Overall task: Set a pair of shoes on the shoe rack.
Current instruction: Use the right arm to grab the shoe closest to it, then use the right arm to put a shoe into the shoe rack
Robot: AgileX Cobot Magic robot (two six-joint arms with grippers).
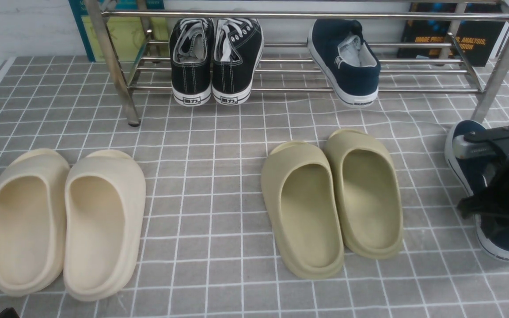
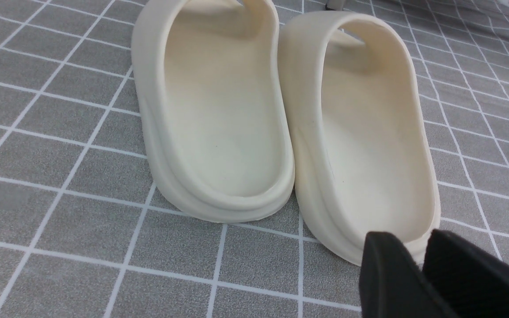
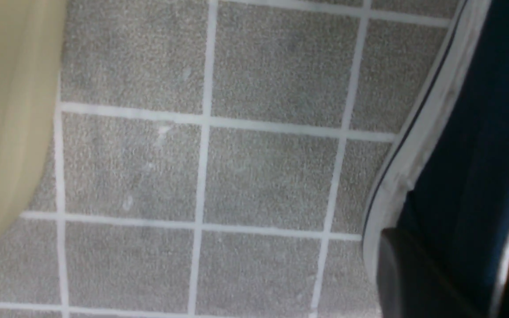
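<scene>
The right gripper [image 1: 493,203] sits down over the loose navy shoe [image 1: 508,240]. One black finger [image 3: 409,274] lies against the outside of the canvas wall just above the white sole, and the other seems to be inside the collar. Whether the jaws have pressed tight on that wall I cannot tell.

The shoe lies flat on the gridded cloth [image 1: 219,176] directly under the hand, its toe pointing ahead. A hold on one soft side wall is the weak point. Lifted from there, the shoe would likely swing and hang crooked, or the canvas could fold and slide out.

Just ahead of the hand stands the rack leg [image 1: 497,75] of the shoe rack [image 1: 307,15], close enough for a drooping toe to catch it. Farther ahead and to the inner side, the racked navy shoe [image 1: 345,66] rests askew on the bars. A careless set-down could shove it off, or a sole could drop between the tubes. The olive slippers [image 1: 303,207] lie to the hand's inner side, within its sweep.

Far across, the left gripper [image 2: 422,274] hovers by the beige slippers [image 2: 219,110], fingers nearly together on nothing.
</scene>
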